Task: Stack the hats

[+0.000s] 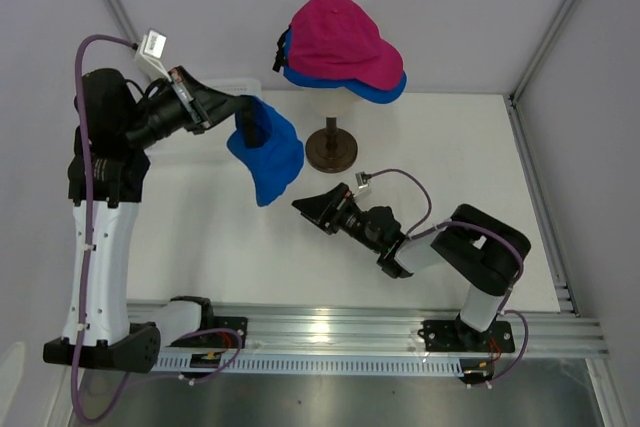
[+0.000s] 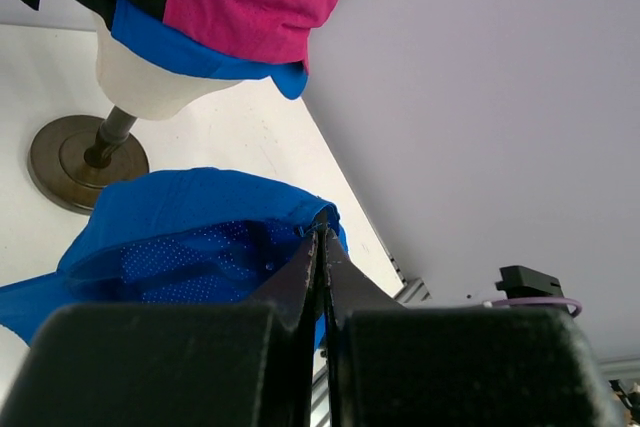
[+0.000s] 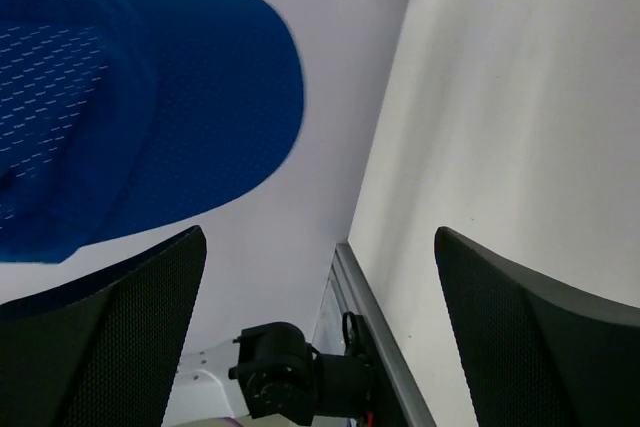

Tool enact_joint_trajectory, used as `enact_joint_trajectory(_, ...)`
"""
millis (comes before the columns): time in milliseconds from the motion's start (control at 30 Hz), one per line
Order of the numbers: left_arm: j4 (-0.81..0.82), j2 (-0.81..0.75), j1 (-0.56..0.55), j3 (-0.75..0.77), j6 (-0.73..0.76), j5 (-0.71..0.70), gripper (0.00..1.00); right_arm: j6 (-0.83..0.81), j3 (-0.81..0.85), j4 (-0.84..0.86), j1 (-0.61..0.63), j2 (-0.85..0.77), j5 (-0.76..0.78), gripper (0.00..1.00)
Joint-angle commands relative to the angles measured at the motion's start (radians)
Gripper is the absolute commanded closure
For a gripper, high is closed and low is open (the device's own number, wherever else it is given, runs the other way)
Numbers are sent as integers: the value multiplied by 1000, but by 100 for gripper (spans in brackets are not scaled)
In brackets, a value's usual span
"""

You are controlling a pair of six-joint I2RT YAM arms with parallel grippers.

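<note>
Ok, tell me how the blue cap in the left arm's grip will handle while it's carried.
Probably floppy: the blue cap droops from the left fingers, pinched at one edge. Likely light, since that thin pinch alone holds it. The brim shows a smooth curve, so it seems stiffer.

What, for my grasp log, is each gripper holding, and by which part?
The left gripper pinches the hanging blue cap by the fabric edge of its crown. The right gripper is open, holding nothing.
</note>
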Motion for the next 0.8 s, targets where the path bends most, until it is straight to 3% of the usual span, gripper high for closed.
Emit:
enact_joint_trajectory(0, 68, -24, -9, -18, -10, 16, 99, 129, -2, 281, -24, 99, -50, 1)
enact_joint_trajectory(500, 288, -38, -9, -107, -195, 21, 99, 312, 172, 303, 3, 207, 119, 1)
enact_joint_trajectory(667, 410, -78, -9, -223, -336, 4, 99, 404, 201, 304, 66, 225, 234, 0)
enact_joint_trajectory(700, 488, -94, -9, -312, -362, -4, 99, 439, 203, 304, 74, 231, 252, 1)
enact_joint_trajectory(767, 521, -131, -9, -349, -387, -36, 99, 561, 215, 304, 86, 256, 282, 0)
